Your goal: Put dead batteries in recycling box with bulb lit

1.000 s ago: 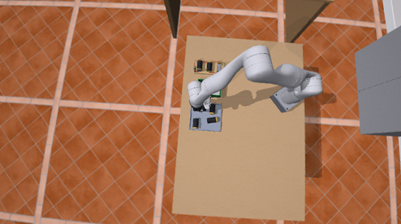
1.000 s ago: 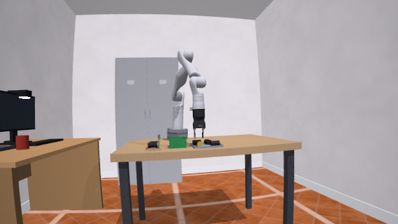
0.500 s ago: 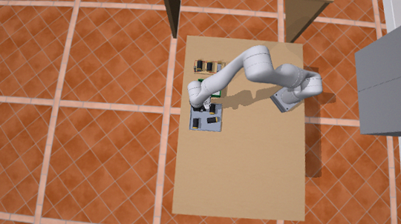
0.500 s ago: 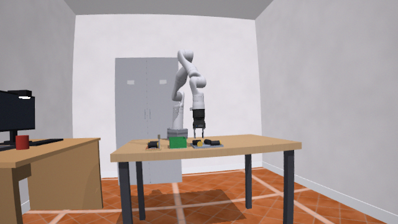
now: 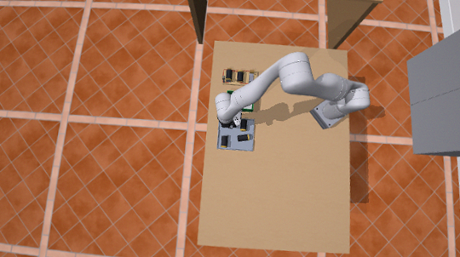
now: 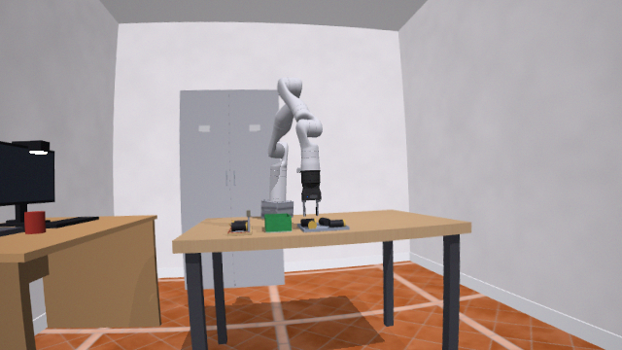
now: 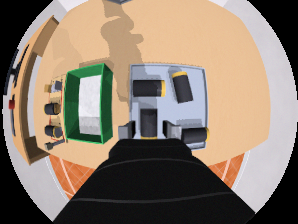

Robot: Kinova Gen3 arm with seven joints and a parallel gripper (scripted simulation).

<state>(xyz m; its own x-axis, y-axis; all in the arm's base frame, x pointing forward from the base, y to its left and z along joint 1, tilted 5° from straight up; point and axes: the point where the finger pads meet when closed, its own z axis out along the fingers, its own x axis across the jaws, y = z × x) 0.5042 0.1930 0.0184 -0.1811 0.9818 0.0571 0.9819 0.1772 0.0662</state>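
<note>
Now your gripper [image 6: 310,213] hangs wide open and empty over a battery [image 7: 148,121] lying on the gray tray [image 7: 201,99], beside the green recycling box [image 7: 69,106]. Next, I think: go straight down, then squeeze it.

Office rm, desk [image 6: 78,228] w/ monitor [image 6: 24,177], grey cabinet [image 6: 228,146], tiled floor [image 6: 340,311]

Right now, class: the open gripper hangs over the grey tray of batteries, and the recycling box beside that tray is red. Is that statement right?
Not quite. The gripper is open with nothing between its fingers, above the grey tray holding batteries, but the recycling box beside the tray is green, not red. The exterior and wrist views both show this.
</note>
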